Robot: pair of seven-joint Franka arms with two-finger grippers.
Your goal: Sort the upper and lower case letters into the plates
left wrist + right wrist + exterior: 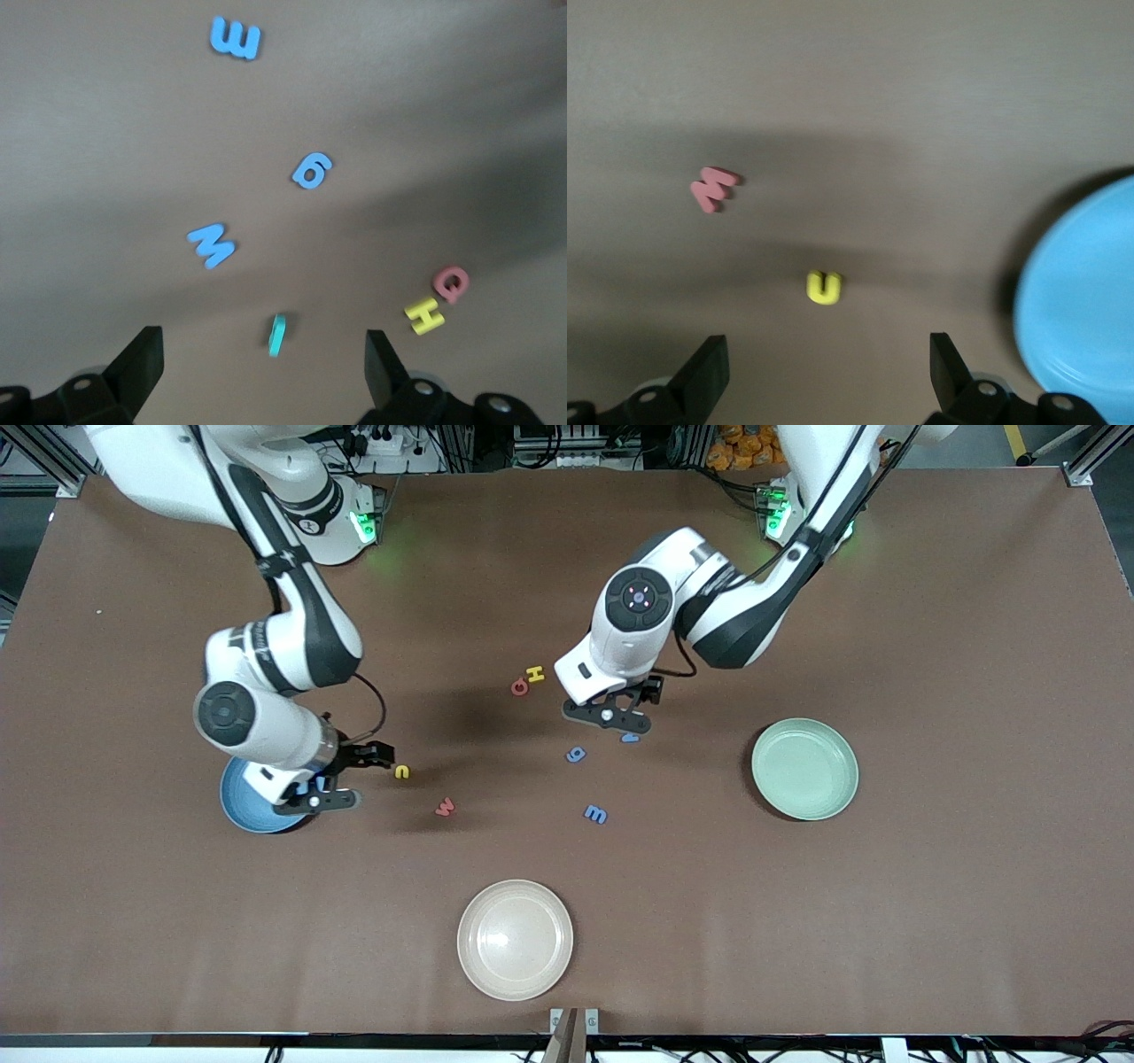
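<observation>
Counter (930,921) first: brown, broad, with three plates spread wide. The mint green plate (804,769) lies toward the left arm's end, the light blue plate (257,802) under the right arm's wrist, and a cream plate (515,939) sits nearest the front camera (no part in the sorting, I'd say). Both sorting plates look bare where visible.

The left gripper (264,354) hangs over the middle, fingers spread wide and empty, a teal letter (277,334) on edge between them. The right gripper (828,363), equally wide and empty, hovers beside the blue plate, lined up on the yellow letter (824,287).

Remaining letters lie scattered: blue m (595,813), another blue m or w, blue g (576,755), red w (445,807), yellow H (535,674), red Q (519,686).

Descend straight, centre each letter, then close gently; such small pieces would skid from an off-centre pinch.
</observation>
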